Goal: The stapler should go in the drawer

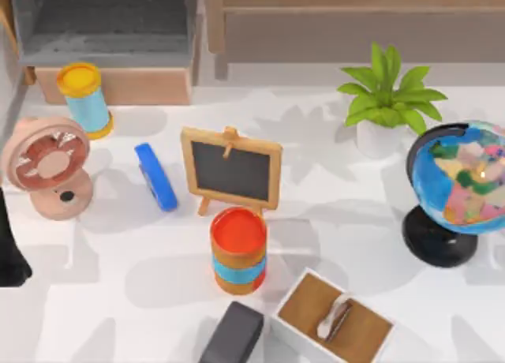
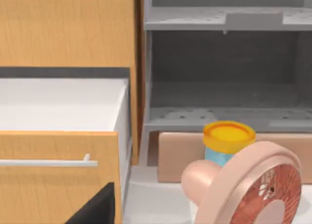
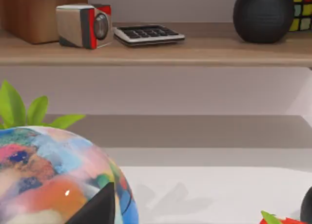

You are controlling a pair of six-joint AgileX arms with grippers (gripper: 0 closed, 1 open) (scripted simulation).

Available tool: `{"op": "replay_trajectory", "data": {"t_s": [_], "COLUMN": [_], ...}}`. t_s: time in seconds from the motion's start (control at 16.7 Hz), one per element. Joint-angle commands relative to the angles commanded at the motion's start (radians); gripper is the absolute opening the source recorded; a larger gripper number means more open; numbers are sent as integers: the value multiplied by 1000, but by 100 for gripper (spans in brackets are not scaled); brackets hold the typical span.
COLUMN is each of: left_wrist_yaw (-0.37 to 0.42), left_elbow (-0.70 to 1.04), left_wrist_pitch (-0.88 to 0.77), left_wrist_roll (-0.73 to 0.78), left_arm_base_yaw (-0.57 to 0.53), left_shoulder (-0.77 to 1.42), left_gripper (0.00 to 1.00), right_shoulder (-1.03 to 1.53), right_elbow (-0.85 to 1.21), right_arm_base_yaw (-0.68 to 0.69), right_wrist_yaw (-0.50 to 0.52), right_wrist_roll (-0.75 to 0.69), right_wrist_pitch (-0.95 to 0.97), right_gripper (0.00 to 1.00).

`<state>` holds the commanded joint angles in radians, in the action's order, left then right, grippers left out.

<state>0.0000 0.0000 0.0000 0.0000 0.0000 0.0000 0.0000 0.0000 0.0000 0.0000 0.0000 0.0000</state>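
Observation:
The bright-blue stapler (image 1: 155,176) lies flat on the white table, between the pink fan (image 1: 49,166) and the little chalkboard (image 1: 231,170). The drawer (image 1: 118,85) stands pulled out at the back left, its white inside (image 1: 102,24) bare behind the wooden front panel (image 2: 180,158). My left gripper (image 1: 9,260) hangs at the table's left edge, in front of the fan and well left of the stapler. A dark part of my right gripper (image 3: 97,212) shows close to the globe (image 3: 53,180).
A yellow-lidded blue can (image 1: 87,97) stands by the grey shelf's tan base board. An orange can (image 1: 238,248), a dark grey block (image 1: 233,335) and a white box (image 1: 293,331) sit in front. A plant (image 1: 387,102) and the globe (image 1: 458,189) stand right. The handled drawer (image 2: 48,160) is open.

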Motion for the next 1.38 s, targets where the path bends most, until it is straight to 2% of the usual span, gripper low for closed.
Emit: {"op": "replay_trajectory", "data": {"t_s": [0.3,0.54,0.96,1.38], "left_wrist_yaw": [9,29,56,42], "left_elbow": [48,220,727,1299], "left_wrist_pitch": [-28,-124,-399,-723], "left_wrist_roll": [-36,-147,-415,-671], "left_arm_base_yaw": [-7,-39,-177,-341], "left_shoulder": [61,281,912,1606], "left_gripper": [100,100,100,100], "right_shoulder": [0,0,0,0], "right_elbow": [0,0,0,0], "right_arm_base_yaw": [0,0,0,0], "right_wrist_yaw": [0,0,0,0], "right_wrist_roll": [0,0,0,0], "right_wrist_pitch": [0,0,0,0], "right_gripper": [100,100,100,100]}}
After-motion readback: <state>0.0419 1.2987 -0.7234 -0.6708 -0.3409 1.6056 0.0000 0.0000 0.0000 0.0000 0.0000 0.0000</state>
